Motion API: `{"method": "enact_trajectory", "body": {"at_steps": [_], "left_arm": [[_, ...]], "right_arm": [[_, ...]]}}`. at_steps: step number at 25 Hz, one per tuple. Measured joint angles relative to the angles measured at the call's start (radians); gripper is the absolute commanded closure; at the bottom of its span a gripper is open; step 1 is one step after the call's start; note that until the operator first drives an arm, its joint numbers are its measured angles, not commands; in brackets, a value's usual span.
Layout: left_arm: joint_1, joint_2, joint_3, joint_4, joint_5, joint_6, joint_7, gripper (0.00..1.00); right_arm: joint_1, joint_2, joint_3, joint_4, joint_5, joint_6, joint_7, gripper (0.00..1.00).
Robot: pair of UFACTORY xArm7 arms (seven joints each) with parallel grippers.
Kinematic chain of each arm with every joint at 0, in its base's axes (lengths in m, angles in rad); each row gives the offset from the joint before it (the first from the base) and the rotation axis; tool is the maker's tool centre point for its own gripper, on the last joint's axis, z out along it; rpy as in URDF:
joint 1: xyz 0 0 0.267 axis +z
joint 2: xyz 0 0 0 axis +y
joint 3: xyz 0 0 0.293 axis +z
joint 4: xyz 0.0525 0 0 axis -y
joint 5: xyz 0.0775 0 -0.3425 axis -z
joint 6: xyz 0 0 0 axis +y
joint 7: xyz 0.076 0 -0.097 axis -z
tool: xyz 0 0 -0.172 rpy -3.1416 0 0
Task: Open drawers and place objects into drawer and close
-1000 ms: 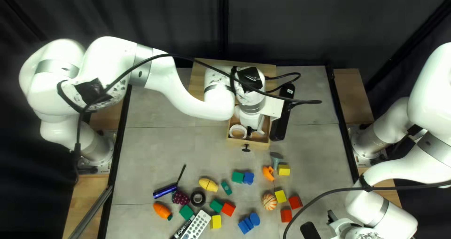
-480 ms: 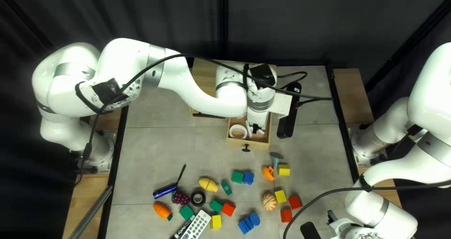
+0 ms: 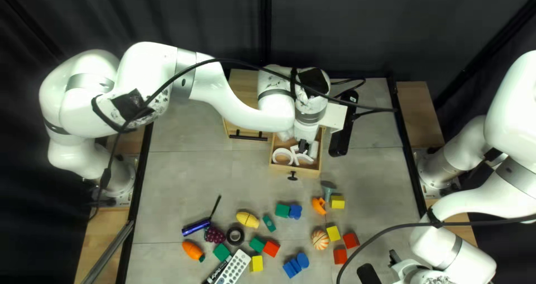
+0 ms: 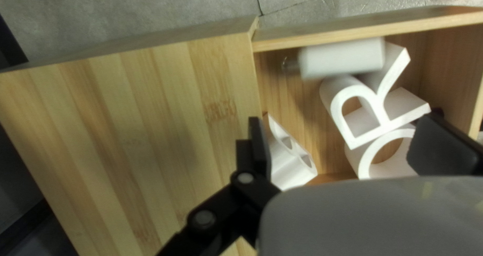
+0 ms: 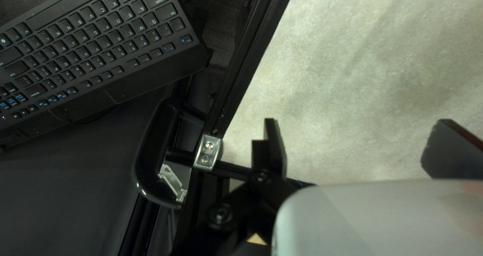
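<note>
Left wrist view has the left gripper [image 3: 303, 145] over the pulled-out wooden drawer [image 4: 297, 102], fingers spread wide and grasping nothing. One finger is over the wooden cabinet top [image 4: 126, 135], with a white holed piece [image 4: 292, 168] just beside it. A looped white piece [image 4: 359, 112] and a white ring [image 4: 370, 155] show between the fingers, and a white cylinder [image 4: 344, 59] lies ahead of them.

Room-wise, it's a grey table [image 3: 184, 172] with thin seams and a dark curtain [image 3: 346, 27] behind. Nearer the table's near edge than the left fingers, there's a scatter of stuff: a yellow block [image 3: 337, 202], a black ring [image 3: 235, 236], a pale remote [image 3: 234, 267].

Right gripper [image 3: 395, 257] is released too, fingers well apart above a pale mottled surface [image 5: 352, 75]. Out past one finger there's a black rail [image 5: 246, 59], then a black keyboard [image 5: 90, 49] beyond it
</note>
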Motion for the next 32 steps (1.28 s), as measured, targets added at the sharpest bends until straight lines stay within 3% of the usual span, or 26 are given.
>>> {"method": "enact_trajectory", "body": {"at_steps": [1, 2, 4, 9, 17, 26, 32], "left_arm": [[-0.004, -0.018, -0.001, -0.017, 0.003, 0.001, -0.005, 0.4], [-0.01, -0.038, -0.003, -0.037, 0.006, 0.001, -0.013, 0.17], [-0.018, -0.067, -0.007, -0.069, 0.01, -0.002, -0.027, 0.0], [-0.055, -0.149, -0.026, -0.168, 0.021, 0.015, -0.087, 0.0], [-0.134, -0.272, -0.089, -0.224, 0.056, 0.222, -0.11, 0.0], [-0.265, -0.369, -0.222, -0.353, -0.045, 0.344, -0.16, 0.0], [-0.376, -0.346, -0.33, -0.358, -0.122, 0.385, -0.27, 0.0]], "right_arm": [[0.0, 0.0, 0.0, 0.0, 0.0, 0.0, 0.0, 0.0], [0.0, 0.0, 0.0, 0.0, 0.0, 0.0, 0.0, 0.0], [0.0, 0.0, 0.0, 0.0, 0.0, 0.0, 0.0, 0.0], [0.0, 0.0, 0.0, 0.0, 0.0, 0.0, 0.0, 0.0], [0.0, 0.0, 0.0, 0.0, 0.0, 0.0, 0.0, 0.0], [0.0, 0.0, 0.0, 0.0, 0.0, 0.0, 0.0, 0.0], [0.0, 0.0, 0.0, 0.0, 0.0, 0.0, 0.0, 0.0]]}}
